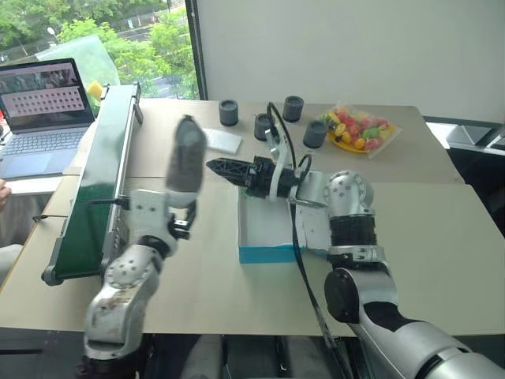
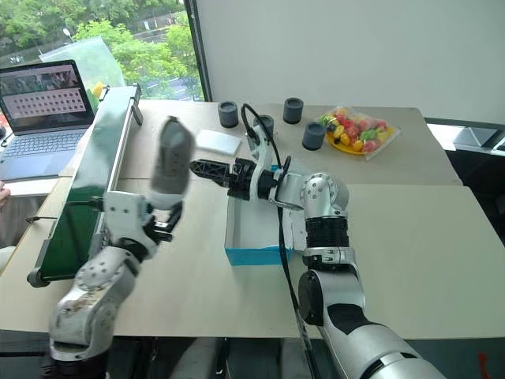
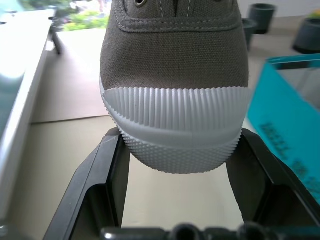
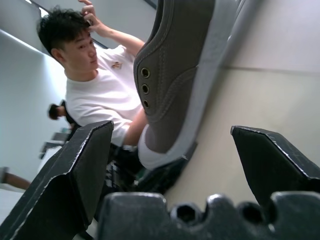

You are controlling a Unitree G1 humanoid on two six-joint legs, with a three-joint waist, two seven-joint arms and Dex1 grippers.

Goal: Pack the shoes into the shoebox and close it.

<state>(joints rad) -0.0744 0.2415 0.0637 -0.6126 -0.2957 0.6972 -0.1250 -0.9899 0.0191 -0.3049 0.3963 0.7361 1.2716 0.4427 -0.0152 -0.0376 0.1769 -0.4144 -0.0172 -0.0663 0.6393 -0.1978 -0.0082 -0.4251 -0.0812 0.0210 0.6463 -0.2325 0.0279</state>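
One grey-beige shoe (image 1: pixel 186 162) stands on end in the air, left of the shoebox. My left gripper (image 1: pixel 181 215) is shut on its lower, rubber-capped end; in the left wrist view the ribbed white cap (image 3: pixel 175 125) sits between the two fingers. The turquoise shoebox (image 1: pixel 264 253) lies open on the table, white inside, partly covered by my right arm. My right gripper (image 1: pixel 225 167) points left above the box's far end, toward the shoe, with its jaws wide open and nothing in them. The right wrist view shows the shoe (image 4: pixel 175 75) just beyond the open fingers.
A long green conveyor unit (image 1: pixel 99 174) runs along the table's left side, with a laptop (image 1: pixel 43 110) beyond it. Several black cups (image 1: pixel 229 112), a flat white pad (image 1: pixel 221 140) and a plate of colourful sweets (image 1: pixel 359 130) sit at the back. A person in a white T-shirt (image 4: pixel 100 95) sits to the left.
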